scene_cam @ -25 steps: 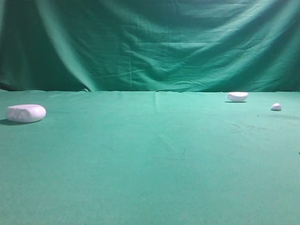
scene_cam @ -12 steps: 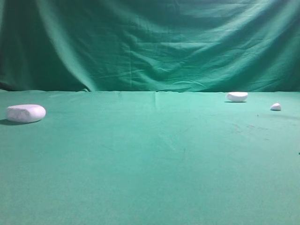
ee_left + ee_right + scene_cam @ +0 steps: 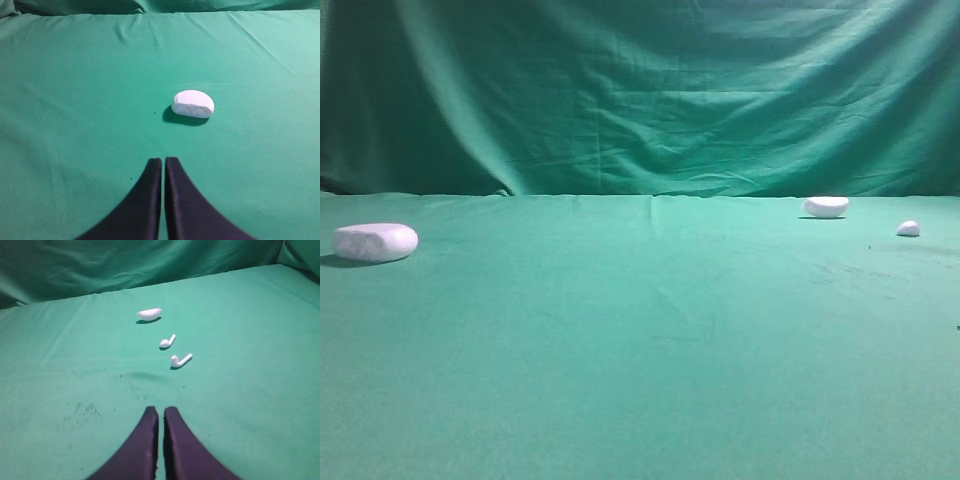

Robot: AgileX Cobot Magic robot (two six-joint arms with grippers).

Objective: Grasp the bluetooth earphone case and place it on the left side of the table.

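Observation:
The bluetooth earphone case [image 3: 375,241] is a white rounded oblong lying at the far left of the green table [image 3: 640,340]. The left wrist view shows the case [image 3: 193,103] ahead and slightly right of my left gripper [image 3: 163,161], well apart from it. That gripper's dark fingers are pressed together with nothing between them. My right gripper [image 3: 161,411] is also shut and empty, hovering over bare cloth. Neither arm shows in the exterior high view.
A smaller white half-oval piece [image 3: 826,206] lies at the back right, with a tiny white piece [image 3: 908,228] beyond it to the right. The right wrist view shows that half-oval piece [image 3: 149,314] and two white earbuds [image 3: 167,341] [image 3: 180,360] ahead. A wrinkled green curtain [image 3: 640,90] hangs behind.

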